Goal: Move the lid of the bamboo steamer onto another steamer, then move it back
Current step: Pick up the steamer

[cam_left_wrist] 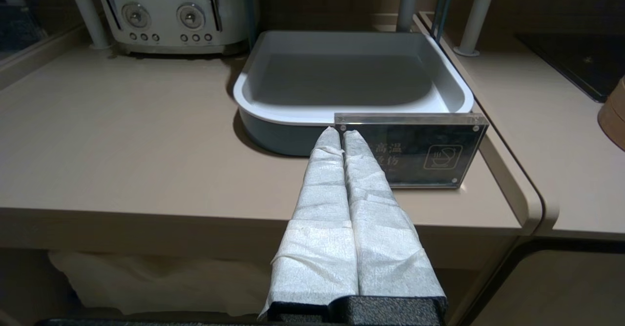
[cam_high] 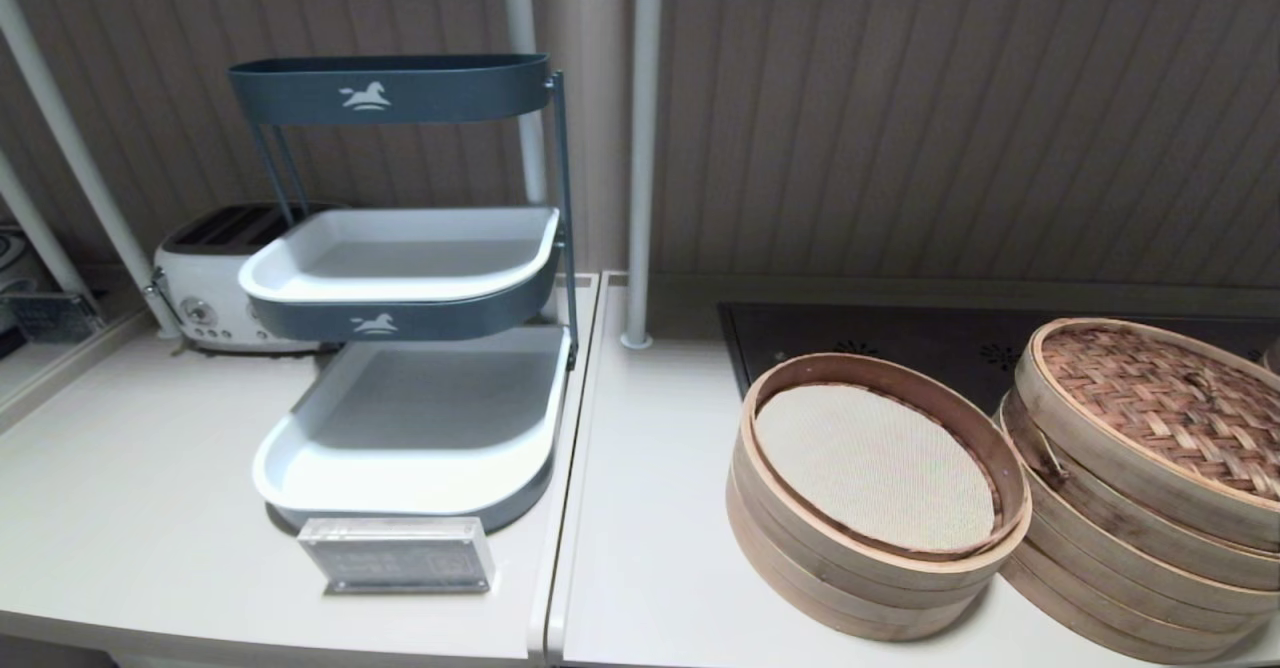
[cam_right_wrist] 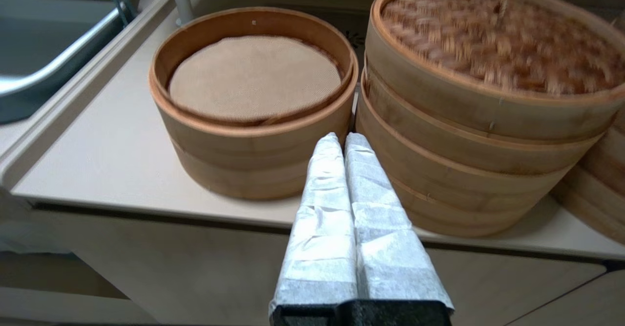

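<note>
Right wrist view: my right gripper (cam_right_wrist: 342, 138) hung off the counter's front edge, its white-wrapped fingers pressed together on nothing, aimed at the seam where two steamers touched.
Task thing: round shallow bamboo steamer lid with reddish-brown herringbone weave and pale rim (cam_high: 1160, 403), seated on top of a stack of pale bamboo rings (cam_right_wrist: 454, 170) at the right end of the counter (cam_high: 650, 508).
Key relation: lid lay ahead of, above and to the right of my right gripper; being round, it offered no long axis, only its rim.
Nearer arm: right, by my judgement.
Neighbour: open pale bamboo steamer with cream mesh liner and dark-brown inner rim (cam_high: 880, 468), just left of the lidded stack, uncovered.
Obstruction: none between gripper and lid; a further stack's edge showed at the far right.
Left arm: my left gripper (cam_left_wrist: 341, 135) parked, fingers together, before a clear acrylic sign (cam_left_wrist: 420, 150).
Other items: grey-and-white tiered tray rack (cam_high: 410, 348); cream toaster (cam_high: 215, 288); dark cooktop (cam_high: 900, 338).
</note>
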